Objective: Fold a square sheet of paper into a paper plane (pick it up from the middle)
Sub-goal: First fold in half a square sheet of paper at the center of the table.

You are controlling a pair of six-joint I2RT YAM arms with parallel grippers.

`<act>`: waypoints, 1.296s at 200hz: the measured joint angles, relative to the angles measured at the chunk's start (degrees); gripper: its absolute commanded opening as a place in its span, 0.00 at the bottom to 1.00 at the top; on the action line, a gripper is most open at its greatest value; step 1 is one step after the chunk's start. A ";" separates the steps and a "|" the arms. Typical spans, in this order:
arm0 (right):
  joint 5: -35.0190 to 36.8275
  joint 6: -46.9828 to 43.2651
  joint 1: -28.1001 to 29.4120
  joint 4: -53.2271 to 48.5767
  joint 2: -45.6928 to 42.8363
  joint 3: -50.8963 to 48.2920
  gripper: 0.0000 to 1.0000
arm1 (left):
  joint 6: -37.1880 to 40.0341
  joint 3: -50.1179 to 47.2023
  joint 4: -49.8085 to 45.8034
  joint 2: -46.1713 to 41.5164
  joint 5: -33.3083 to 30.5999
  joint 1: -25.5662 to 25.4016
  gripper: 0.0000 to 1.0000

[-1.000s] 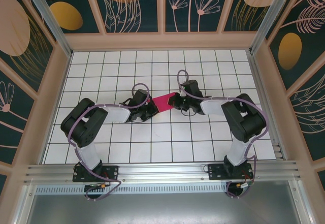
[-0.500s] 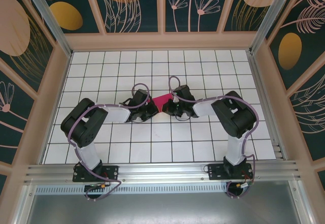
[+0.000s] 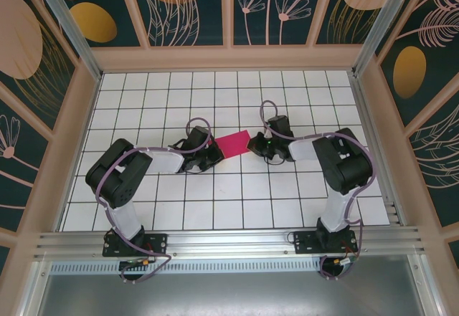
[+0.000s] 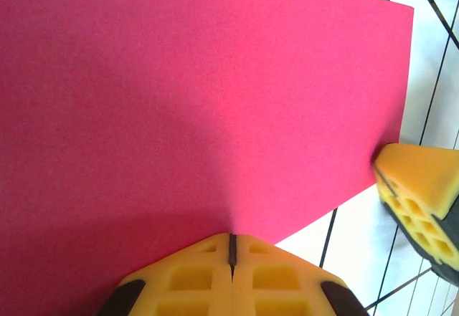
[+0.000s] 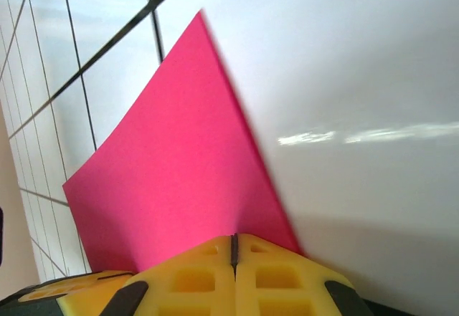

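The square sheet of paper [image 3: 231,144] is magenta-pink and shows from above as a slanted strip about one tile long at mid-table. My left gripper [image 3: 216,155] is shut at its lower left end and my right gripper [image 3: 249,145] is shut at its right end. In the left wrist view the paper [image 4: 201,94] spreads wide, with the left gripper [image 4: 232,241] closed on its near edge and a right fingertip [image 4: 417,187] at the far corner. From the right wrist, the paper [image 5: 172,180] rises off the tiles into the closed right gripper [image 5: 233,243].
The white gridded table [image 3: 215,201] is ringed by wooden-framed patterned walls [image 3: 229,56]. An aluminium rail [image 3: 229,243] carries both arm bases at the near edge. Open tiles lie behind and in front of the paper.
The right gripper first swung left toward the left gripper, bunching the paper into a small triangle. It has since drawn back to the right, stretching the paper out. The left arm stayed put.
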 measured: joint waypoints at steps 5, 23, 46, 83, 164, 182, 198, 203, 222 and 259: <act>0.00 -0.28 -0.50 0.17 -0.31 -0.48 0.00 | -0.02 -0.02 -0.02 0.00 0.00 0.00 0.00; -0.04 -0.98 -2.67 0.96 -1.42 -2.16 0.00 | 0.00 -0.07 -0.04 -0.07 -0.04 0.00 0.00; 0.46 -2.10 -4.35 1.16 -2.47 -3.15 0.00 | 0.00 -0.07 -0.11 -0.13 -0.07 0.00 0.00; 1.31 -3.02 -4.85 0.02 -5.88 -3.17 0.00 | 0.02 -0.07 -0.24 -0.17 -0.07 0.00 0.00; -0.55 -1.97 6.47 0.13 -0.92 2.97 0.00 | 0.26 -0.02 -0.76 -0.50 -0.07 0.02 0.00; -0.63 -1.68 6.71 -0.13 1.66 3.45 0.00 | 1.03 0.26 -1.42 -0.63 -0.07 0.02 0.00; -0.85 -1.31 6.49 -0.52 2.69 3.67 0.00 | 1.81 0.72 -2.54 -0.72 -0.07 0.02 0.01; -0.66 -1.27 6.49 -0.70 2.69 3.87 0.00 | 2.03 0.94 -2.84 -0.76 -0.02 0.02 0.01; -0.61 -1.09 6.40 -1.09 2.93 4.20 0.00 | 2.67 1.11 -3.19 -1.01 0.50 0.04 0.02; -0.46 -0.50 6.40 -1.05 2.99 4.20 0.00 | 2.29 1.42 1.01 -1.77 2.58 0.07 0.03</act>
